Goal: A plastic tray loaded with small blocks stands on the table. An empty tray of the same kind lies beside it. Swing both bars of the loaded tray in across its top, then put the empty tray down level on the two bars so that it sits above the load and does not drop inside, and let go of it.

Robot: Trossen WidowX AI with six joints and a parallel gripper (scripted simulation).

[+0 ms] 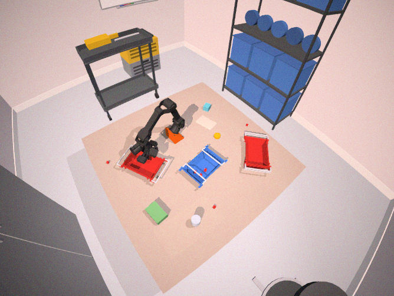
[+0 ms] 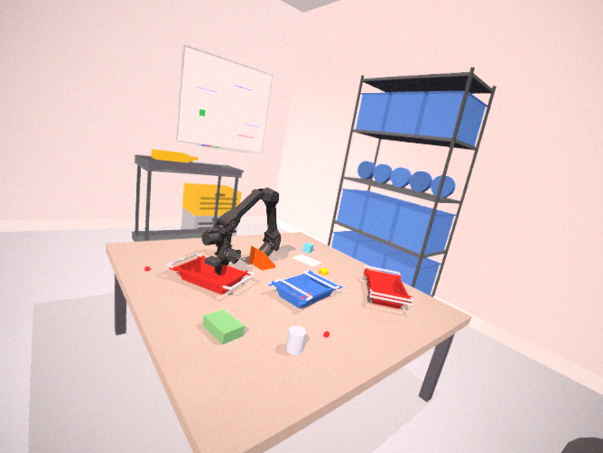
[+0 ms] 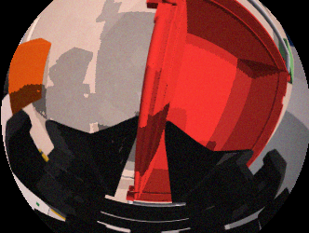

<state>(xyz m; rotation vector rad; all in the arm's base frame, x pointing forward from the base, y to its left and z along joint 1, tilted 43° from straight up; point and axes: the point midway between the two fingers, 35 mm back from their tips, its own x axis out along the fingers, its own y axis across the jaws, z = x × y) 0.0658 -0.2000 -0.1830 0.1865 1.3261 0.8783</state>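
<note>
The blue tray (image 1: pixel 209 163) (image 2: pixel 287 297) holds several small red blocks (image 1: pixel 205 170). Its white bars, one nearer the front (image 1: pixel 195 173) and one farther back (image 1: pixel 212 156), lie across its top. An empty red tray (image 1: pixel 153 168) (image 3: pixel 214 89) stands left of it, bars swung out over its ends. My gripper (image 2: pixel 219 269) (image 3: pixel 153 121) is down at this red tray's long wall on the arm's side. Its fingers are partly closed but apart, one outside and one inside the wall, with narrow gaps visible. Contact at the fingertips cannot be made out.
A second empty red tray (image 1: pixel 256 151) (image 2: pixel 387 287) stands at the right. An orange wedge (image 1: pixel 174 135) (image 2: pixel 261 259) is near the arm's base. A green block (image 1: pixel 156 212), a white cylinder (image 1: pixel 196 220) and a yellow disc (image 1: pixel 216 135) stand around; loose red blocks lie on the table.
</note>
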